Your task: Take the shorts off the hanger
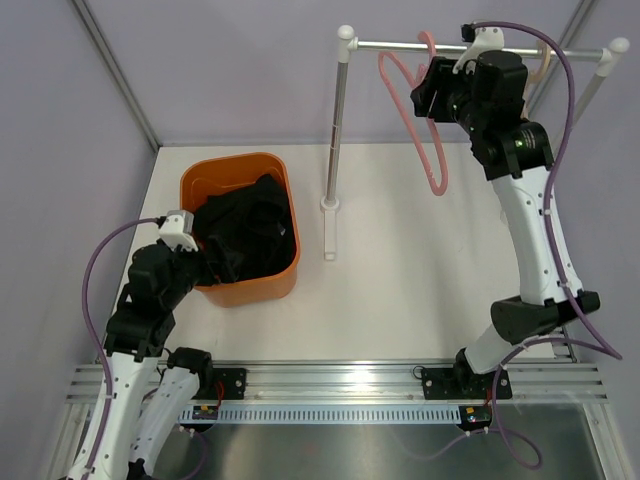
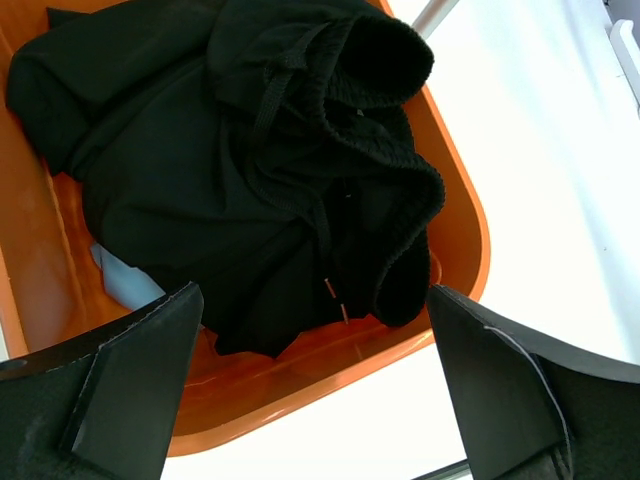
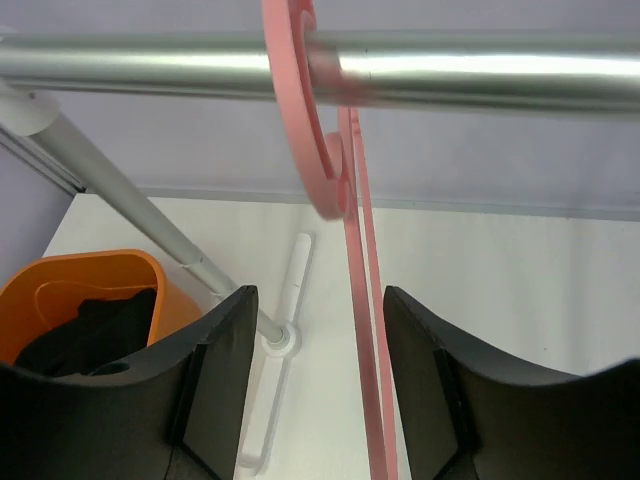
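Observation:
The black shorts (image 1: pixel 248 232) lie crumpled in the orange bin (image 1: pixel 284 275), their waistband and drawstring plain in the left wrist view (image 2: pixel 280 150). The pink hanger (image 1: pixel 425 130) hangs bare on the silver rail (image 1: pixel 400 45); in the right wrist view its hook (image 3: pixel 310 120) sits over the rail (image 3: pixel 480 82). My right gripper (image 1: pixel 428 95) is open beside the hanger, whose thin arm (image 3: pixel 366 360) passes between the jaws without touching. My left gripper (image 1: pixel 205 262) is open and empty at the bin's near rim (image 2: pixel 330 375).
The rack's upright pole (image 1: pixel 337 130) stands on a white foot (image 1: pixel 329 230) right of the bin. A second hanger hook (image 1: pixel 546 60) sits on the rail near its right end. Purple walls enclose the white table (image 1: pixel 420 290).

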